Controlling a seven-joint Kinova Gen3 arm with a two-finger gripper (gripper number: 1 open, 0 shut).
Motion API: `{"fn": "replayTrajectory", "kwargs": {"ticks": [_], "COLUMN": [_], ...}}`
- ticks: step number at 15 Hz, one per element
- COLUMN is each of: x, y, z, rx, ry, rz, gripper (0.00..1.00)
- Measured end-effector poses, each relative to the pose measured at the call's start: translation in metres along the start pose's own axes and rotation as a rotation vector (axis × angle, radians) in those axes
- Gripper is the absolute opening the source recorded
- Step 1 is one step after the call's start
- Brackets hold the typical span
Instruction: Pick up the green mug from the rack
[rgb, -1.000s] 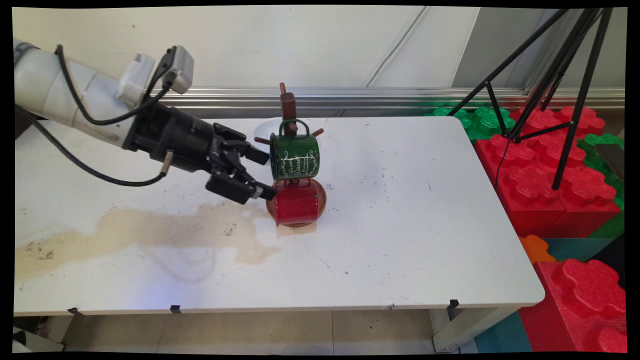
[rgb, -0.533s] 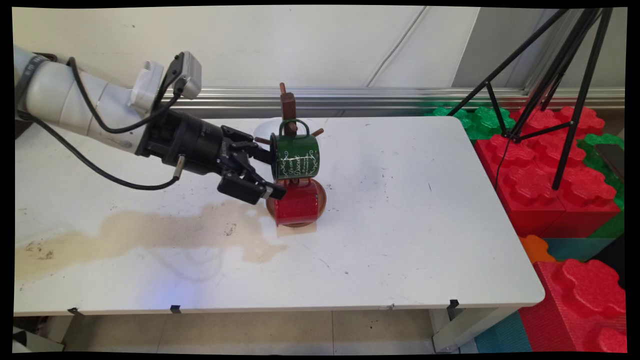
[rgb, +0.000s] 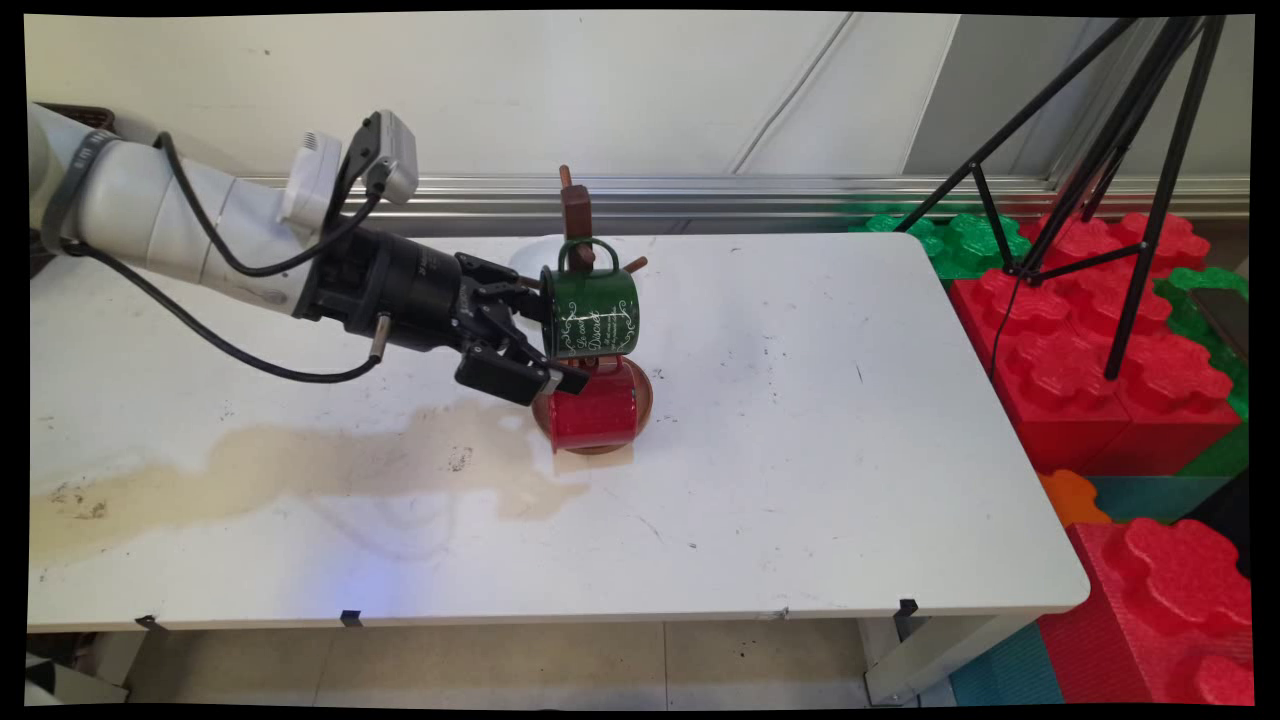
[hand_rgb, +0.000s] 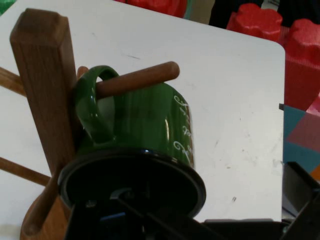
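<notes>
Black two-finger gripper: spread open at the rim of a green enamel mug, gripping nothing. Mug hangs by its handle on a wooden peg rack; a red mug hangs below.

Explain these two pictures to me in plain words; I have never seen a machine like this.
The machine is a white robot arm ending in a black two-finger gripper. The wide picture comes from a fixed camera above the white table. The close one comes from a camera on the hand itself. On the table stands a wooden mug tree with a green mug hanging by its handle on a peg and a red mug below it. The open gripper holds nothing; its fingers sit at the green mug's rim. The arm's brownish shadow lies on the table.
</notes>
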Motion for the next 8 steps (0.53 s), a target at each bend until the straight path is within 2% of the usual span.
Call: {"fn": "replayTrajectory", "kwargs": {"ticks": [8], "x": [-0.0036], "y": [0.0006], "z": [0.0060], "rx": [0.011], "ry": [0.024], "rz": [-0.020], "gripper": [1.00]}}
